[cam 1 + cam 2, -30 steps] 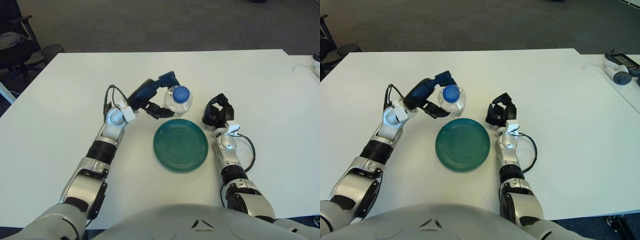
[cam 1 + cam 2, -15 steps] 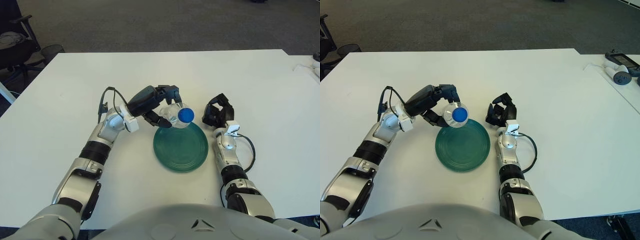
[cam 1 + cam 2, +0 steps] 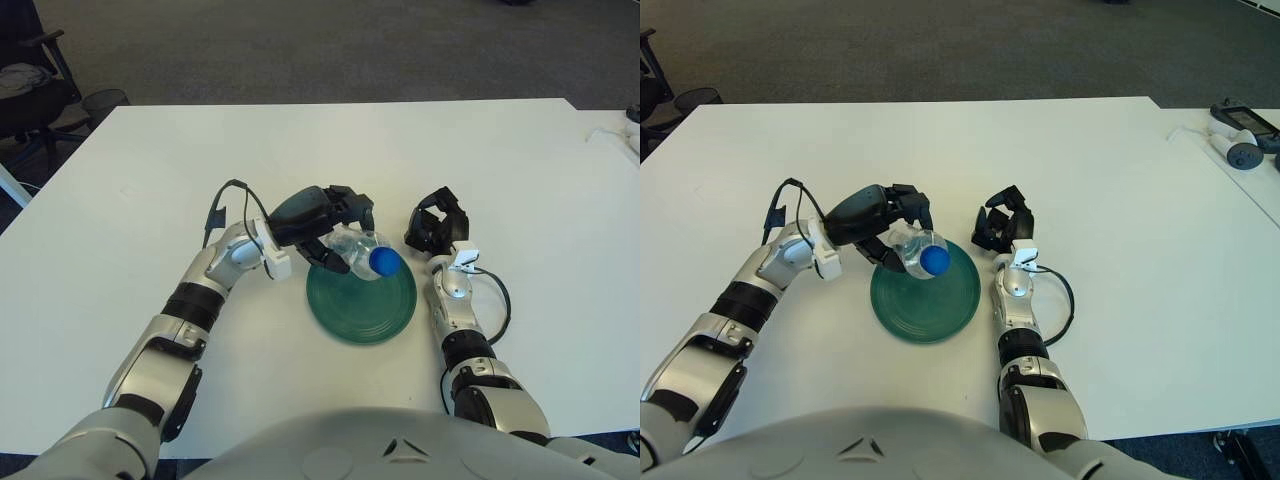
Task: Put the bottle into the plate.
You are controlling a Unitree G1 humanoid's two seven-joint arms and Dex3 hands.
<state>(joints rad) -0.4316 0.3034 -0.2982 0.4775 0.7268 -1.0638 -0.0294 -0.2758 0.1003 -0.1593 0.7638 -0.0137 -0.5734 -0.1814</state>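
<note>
1. The left robot hand (image 3: 325, 225) now reaches over the far-left rim of the green plate (image 3: 362, 300). A second ago it was up beyond the plate's far edge, and it has come almost straight down.
2. Its fingers wrap the clear bottle (image 3: 358, 250) from the side and pinch its body. The grip looks unchanged across the move.
3. The bottle has tipped. A second ago its blue cap (image 3: 385, 262) faced nearly straight up at the camera. Now the bottle lies slanted, with the cap pointing toward the plate's middle and the robot's right.
4. The bottle sits over the plate's far-left part, with its base end sticking out past the far rim. Whether it touches the plate surface cannot be told from either eye view.
5. The right robot hand (image 3: 436, 228) shows just beside the plate's right rim, fingers curled and holding nothing. It has not moved.
6. For the task, carrying looks nearly done. What seems left is a short lowering and a release, and a slanted round bottle may roll once freed.
</note>
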